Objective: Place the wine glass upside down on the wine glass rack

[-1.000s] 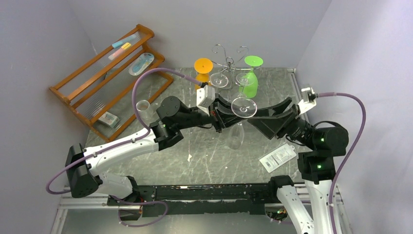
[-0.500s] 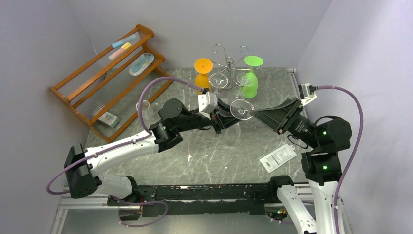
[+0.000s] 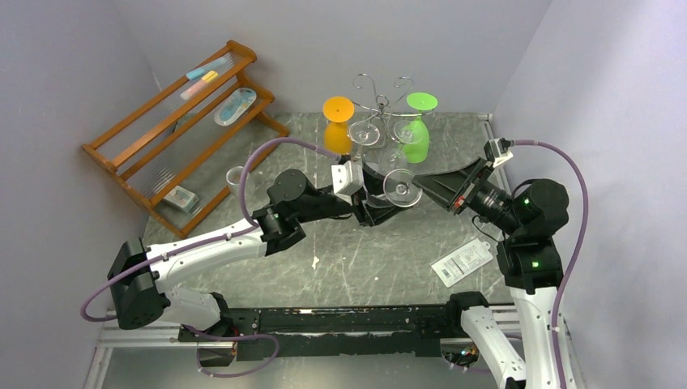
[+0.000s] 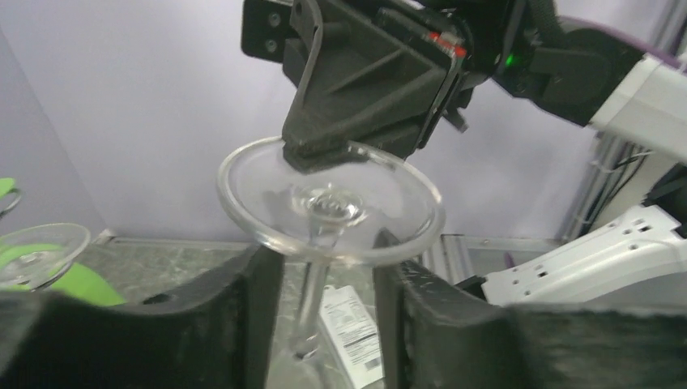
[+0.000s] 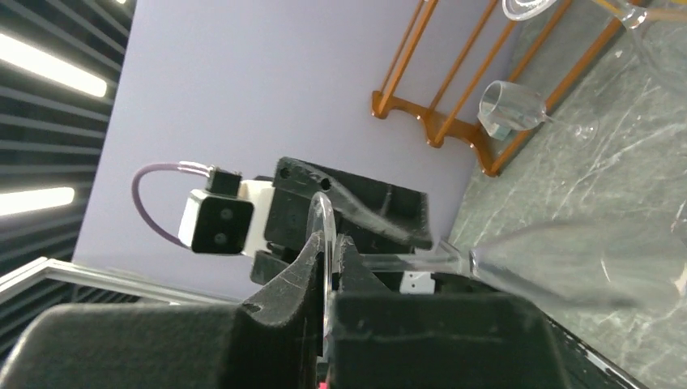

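The right gripper (image 5: 326,247) pinches the wine glass (image 4: 328,203) by its foot edge; left gripper (image 4: 324,261) parted around the stem. Glass may swing loose.

— Where's the wine glass (image 3: 399,185)?
— Over the middle of the desk (image 3: 364,259), off the surface, between the two arms. The left jaws stand either side of its stem, the right jaws on its foot rim.
— And the wine glass rack (image 3: 381,105)?
— Just behind it, at the desk's back edge. The wooden shelf (image 3: 174,130) stands back left with a small cup (image 3: 237,180) before it, and a packet (image 3: 462,261) lies front right.
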Motion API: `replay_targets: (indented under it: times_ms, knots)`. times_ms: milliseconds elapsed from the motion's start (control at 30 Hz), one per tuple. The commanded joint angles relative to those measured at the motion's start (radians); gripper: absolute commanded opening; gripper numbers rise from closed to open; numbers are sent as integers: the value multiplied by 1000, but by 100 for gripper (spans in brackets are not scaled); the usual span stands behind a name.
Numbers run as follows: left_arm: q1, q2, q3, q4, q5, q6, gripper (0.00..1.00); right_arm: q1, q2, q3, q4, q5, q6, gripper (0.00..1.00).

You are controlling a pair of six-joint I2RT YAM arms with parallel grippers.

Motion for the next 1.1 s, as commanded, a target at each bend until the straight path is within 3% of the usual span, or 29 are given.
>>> replay_targets:
  times_ms: [0, 100, 300, 467, 533, 667, 800, 900, 1067]
  knots:
    - [-2, 5, -36, 57, -76, -26, 55, 4, -11, -1, 63, -4, 123, 0]
    - [-2, 8, -50, 40, -82, -27, 54, 4, -5, 19, 51, -1, 139, 0]
    - [-2, -4, -63, -8, -80, 6, 33, 4, 7, 49, 39, -14, 148, 0]
    - [-2, -2, -50, -54, -50, 43, 6, 4, 3, 31, 53, -18, 165, 0]
    - [-2, -15, -68, -41, -53, 50, 5, 3, -1, 21, 59, -11, 164, 1]
    - [-2, -57, -91, -64, -105, 60, 5, 4, -16, -3, 31, 40, 120, 42]
    - [-1, -121, -97, -177, -194, 67, 5, 4, -31, -47, 35, 104, 86, 67]
    - [2, -186, -98, -298, -313, 67, 5, 4, -29, -72, 67, 148, 68, 76]
    - [11, -320, -97, -495, -549, 138, 5, 4, 10, -49, 41, 191, -7, 80]
